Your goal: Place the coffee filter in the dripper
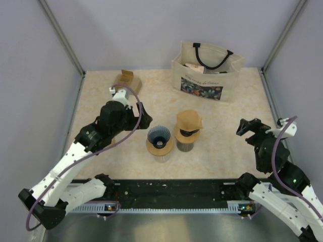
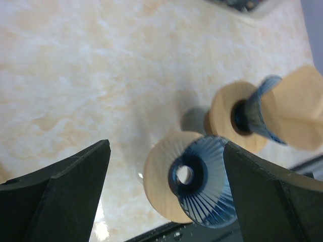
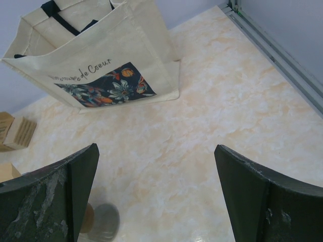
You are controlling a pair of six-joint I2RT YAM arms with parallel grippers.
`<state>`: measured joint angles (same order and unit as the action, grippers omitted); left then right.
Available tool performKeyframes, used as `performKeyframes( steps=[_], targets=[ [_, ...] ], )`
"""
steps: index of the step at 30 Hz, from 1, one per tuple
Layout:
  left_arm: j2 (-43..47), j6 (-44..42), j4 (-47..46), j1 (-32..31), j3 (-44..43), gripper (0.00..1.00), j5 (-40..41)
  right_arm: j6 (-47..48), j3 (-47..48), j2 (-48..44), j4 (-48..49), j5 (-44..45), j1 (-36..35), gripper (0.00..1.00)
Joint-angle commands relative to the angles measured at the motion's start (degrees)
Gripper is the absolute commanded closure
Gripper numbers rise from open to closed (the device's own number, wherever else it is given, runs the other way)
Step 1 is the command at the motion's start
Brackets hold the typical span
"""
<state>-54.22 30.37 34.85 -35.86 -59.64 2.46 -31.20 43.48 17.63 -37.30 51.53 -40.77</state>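
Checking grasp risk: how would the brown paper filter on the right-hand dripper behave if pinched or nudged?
The paper filter looks thin and folded, so probably light and floppy, crumpling if pinched. It rests on its dripper, so a nudge may shift it.

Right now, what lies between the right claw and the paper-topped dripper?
Nothing: in the top view only bare table separates the right gripper from the filter-topped dripper.

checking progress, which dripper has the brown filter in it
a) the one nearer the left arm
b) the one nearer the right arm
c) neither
b: the brown filter sits in the right dripper, while the left dripper shows only bare blue ribs.
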Motion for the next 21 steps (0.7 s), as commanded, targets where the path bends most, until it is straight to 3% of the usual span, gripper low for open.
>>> performKeyframes(
  steps=[1, 6, 13, 21],
  targets=[
    [0.1, 7.7, 5.0, 3.2, -3.6, 0.01, 15.9, 1.5, -0.2, -0.3, 3.3, 0.9, -0.4, 0.02],
    [-0.2, 15.0, 8.7, 11.8, -0.5, 0.01, 21.2, 2.2, -0.2, 1.4, 3.4, -0.5, -0.4, 0.02],
    [0.7, 23.9, 10.3, 30.8, 11.0, 0.01, 16.6, 2.4, -0.9, 1.6, 4.0, -3.0, -0.4, 0.01],
    [3.2, 33.6, 2.0, 39.7, 27.0, 0.02, 14.3, 2.9, -1.3, 0.9, 4.3, -3.5, -0.4, 0.01]
  ],
)
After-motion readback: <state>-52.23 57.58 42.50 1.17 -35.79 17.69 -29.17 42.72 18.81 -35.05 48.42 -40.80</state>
